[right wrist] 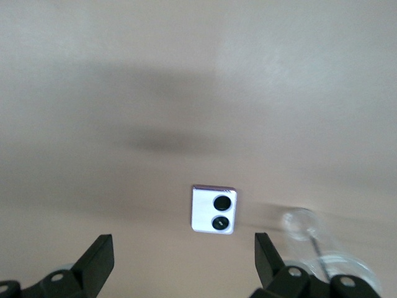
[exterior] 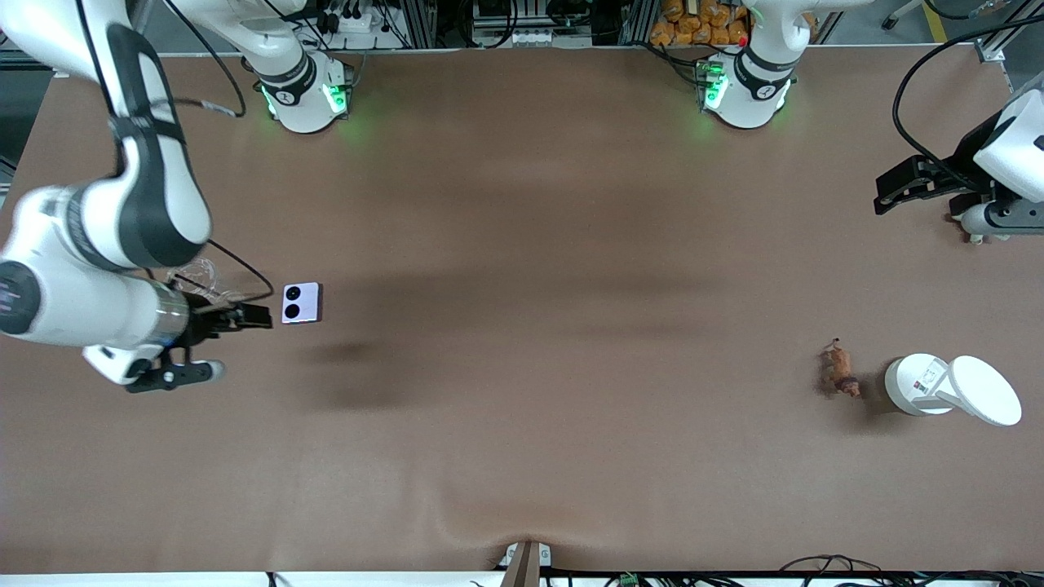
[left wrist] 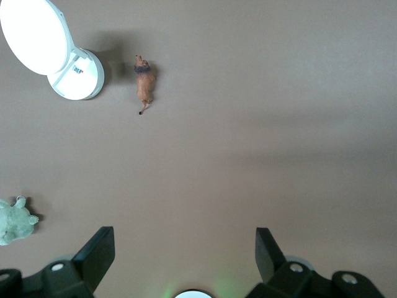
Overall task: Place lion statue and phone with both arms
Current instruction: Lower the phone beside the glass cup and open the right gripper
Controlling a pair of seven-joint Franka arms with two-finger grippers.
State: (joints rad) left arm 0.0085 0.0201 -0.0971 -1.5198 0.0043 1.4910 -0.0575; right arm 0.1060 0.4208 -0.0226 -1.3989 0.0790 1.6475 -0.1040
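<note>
The lion statue (exterior: pixel 838 371), a tiny orange-brown figurine, lies on the brown table toward the left arm's end, beside a white container. It also shows in the left wrist view (left wrist: pixel 145 87). My left gripper (exterior: pixel 887 194) hangs open and empty in the air, over the table's edge at that end; its own view (left wrist: pixel 184 254) shows bare table between the jaws. The phone (exterior: pixel 301 302), pale lavender with two black lenses, lies flat toward the right arm's end. My right gripper (exterior: pixel 251 315) is open and empty beside it, and its own view (right wrist: pixel 183 257) shows the phone (right wrist: pixel 214 209) just ahead of the jaws.
A round white container (exterior: pixel 920 383) with its hinged lid (exterior: pixel 985 391) open stands beside the lion. A clear glass object (exterior: pixel 196 273) lies by the right gripper. A pale green plush toy (left wrist: pixel 15 220) shows in the left wrist view and partly in the front view.
</note>
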